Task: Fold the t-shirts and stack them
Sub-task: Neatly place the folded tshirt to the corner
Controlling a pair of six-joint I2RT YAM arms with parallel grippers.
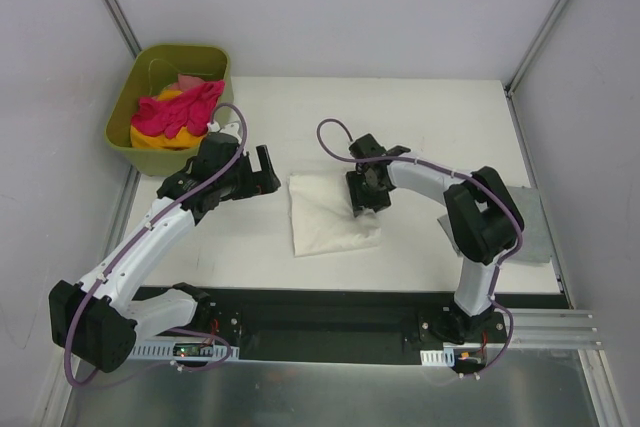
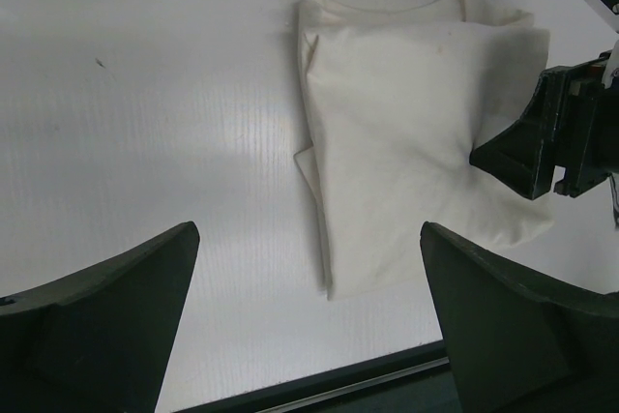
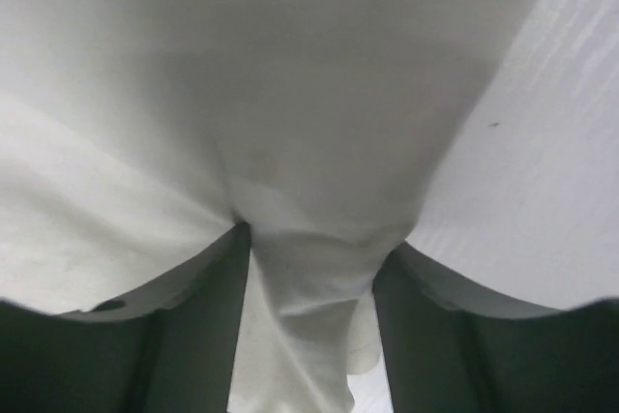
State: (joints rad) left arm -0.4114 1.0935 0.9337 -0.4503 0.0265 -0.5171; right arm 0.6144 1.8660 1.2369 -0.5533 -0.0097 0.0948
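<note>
1. In the right wrist view, the right gripper (image 3: 309, 326) is half open, closing on a bunched pinch of the cream-white t-shirt (image 3: 290, 94). The cloth is pulled up into a ridge between its two dark fingers (image 3: 189, 345) at the bottom of the frame.
2. Seen from above, this gripper sits on the right edge of that shirt, just right of the frame's centre. The right arm (image 1: 480, 217) bends away toward the lower right.
3. The cream-white shirt lies folded into a rough rectangle on the white table (image 1: 440, 117), near the middle of the top view.
4. The left gripper (image 1: 270, 172) is released, with its jaws spread wide and nothing between them. It is just left of the folded shirt and not touching it.
5. In the left wrist view, the folded shirt fills the upper right, with the right gripper at its right edge.
6. In the upper left of the top view stands an olive-green tub (image 1: 215, 55). It holds a bright pink t-shirt (image 1: 185, 109) heaped on a yellow t-shirt (image 1: 158, 139).
</note>
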